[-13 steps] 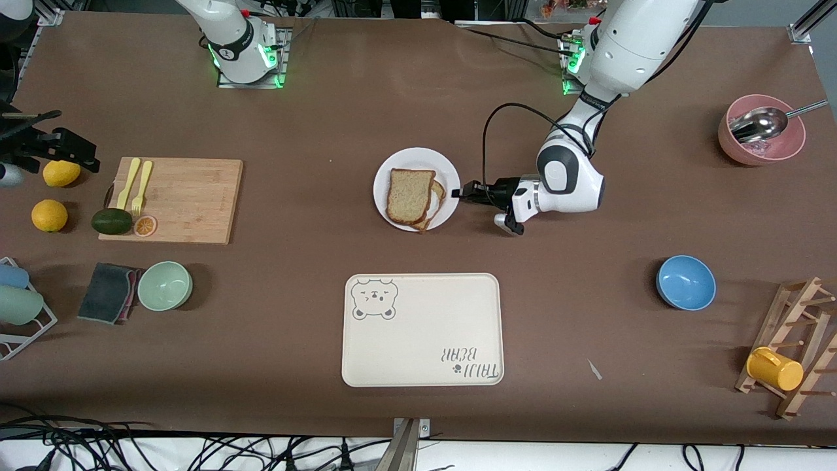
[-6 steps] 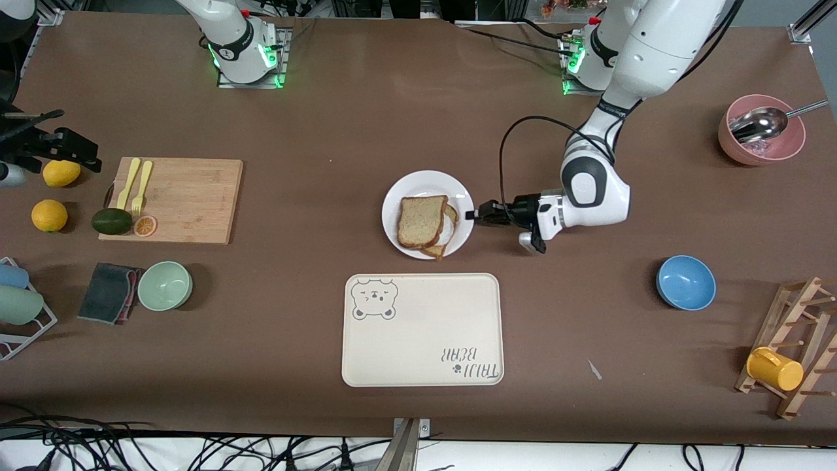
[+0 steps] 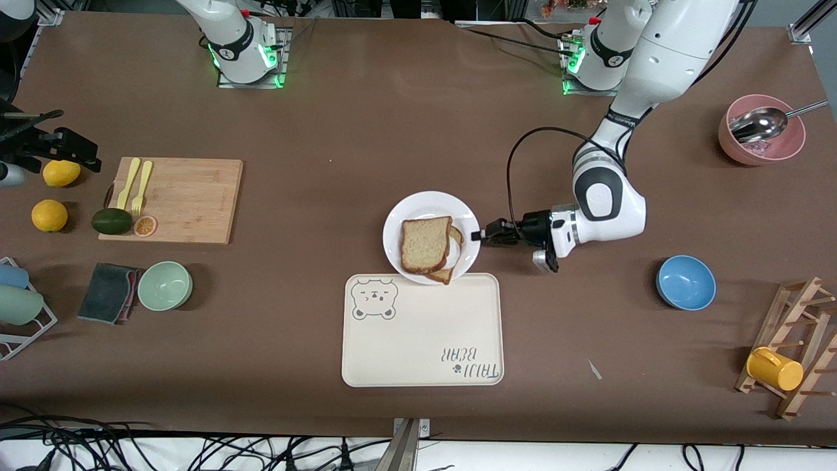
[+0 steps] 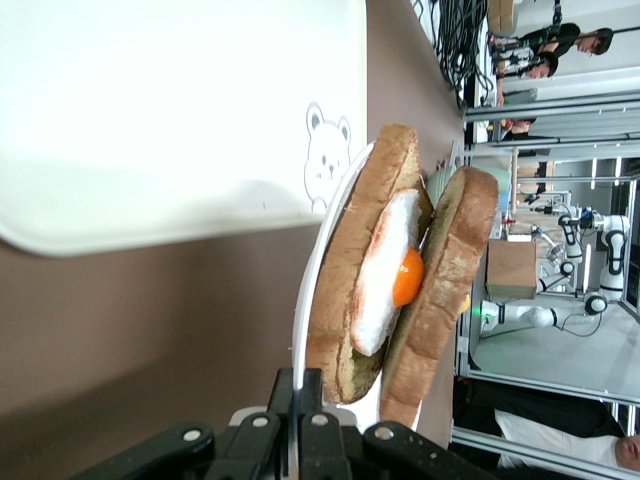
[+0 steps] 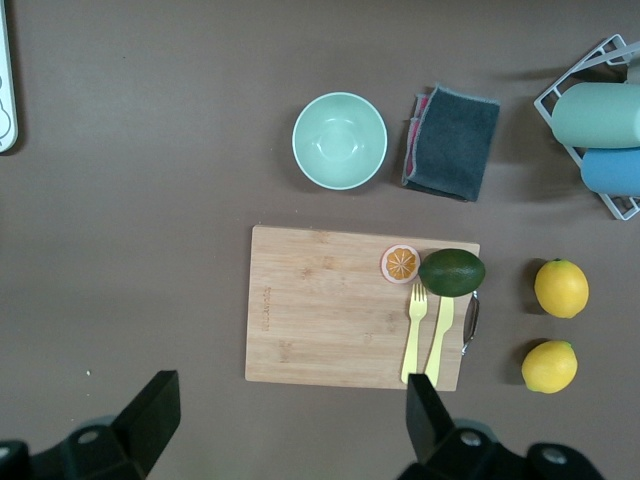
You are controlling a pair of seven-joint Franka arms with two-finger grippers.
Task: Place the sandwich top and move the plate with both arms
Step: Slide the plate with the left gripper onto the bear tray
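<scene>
The white plate (image 3: 400, 219) is held up over mid-table, its near edge overlapping the far rim of the cream bear tray (image 3: 422, 330). On it lies a toast slice with a fried egg (image 4: 385, 270), and the plain bread slice, the sandwich top (image 3: 426, 244), rests on that, shifted toward the right arm's end so the lower slice peeks out. The left end effector (image 3: 478, 235) is clamped shut on the plate's rim at the side toward the left arm's end; in the left wrist view the rim runs straight between its closed fingers (image 4: 268, 440).

The right end effector (image 5: 290, 420) hangs over the table beside the cutting board, fingers spread wide and holding nothing; that arm waits.

A pink bowl (image 3: 761, 139) toward the left arm's end holds a metal ladle (image 3: 758, 123). A blue bowl (image 3: 685, 282) nearer the camera and a pale green bowl (image 3: 165, 285) toward the right arm's end are both empty. A wire rack (image 5: 600, 125) holds two cups (image 5: 598, 113).

The wooden cutting board (image 3: 176, 199) carries a yellow fork, a yellow knife, an avocado (image 3: 112, 221) and an orange slice (image 3: 145, 226). Two lemons (image 3: 50, 215) lie beside it, and a grey cloth (image 3: 106, 292) lies next to the green bowl. A wooden peg rack (image 3: 798, 347) carries one yellow mug (image 3: 774, 369).
</scene>
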